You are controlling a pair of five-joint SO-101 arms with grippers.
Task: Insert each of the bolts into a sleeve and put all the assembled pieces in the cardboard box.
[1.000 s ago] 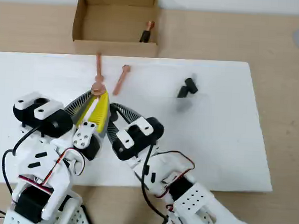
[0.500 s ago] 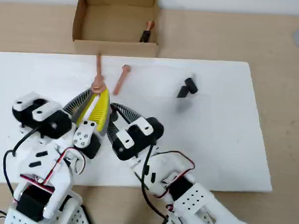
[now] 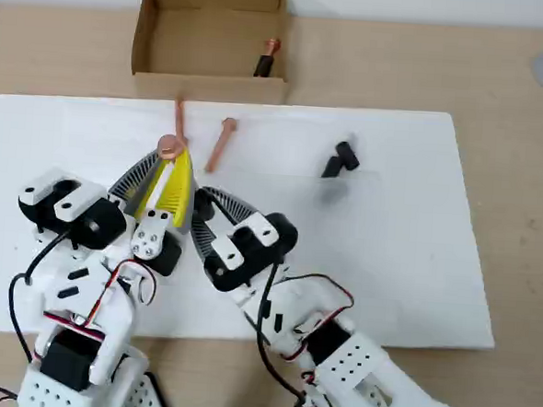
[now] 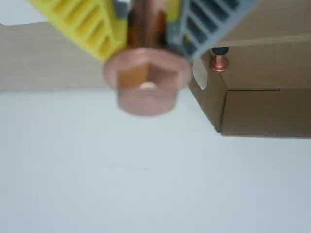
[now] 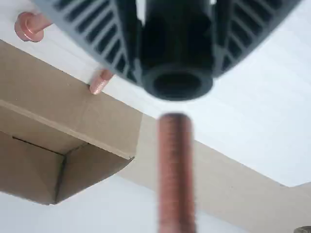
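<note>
The left gripper [image 3: 168, 158] is clamped on a bolt [image 4: 146, 82] just behind the head, near the far edge of the sheet [image 3: 389, 248]. This leaves the shank free for entry. The right gripper [image 5: 176, 68] is clamped on a sleeve [image 5: 175, 39], bore facing a shank, apparently that bolt's: aligned but apart. Two loose bolts [image 3: 220, 143] and two spare sleeves [image 3: 340, 160] lie near the same edge. The box [image 3: 143, 39] holds one assembled piece [image 3: 266, 57].

Assembled piece [image 3: 267, 57] in box [image 3: 144, 31]; loose bolts [image 3: 220, 143] left of sleeves [image 3: 340, 160].
</note>
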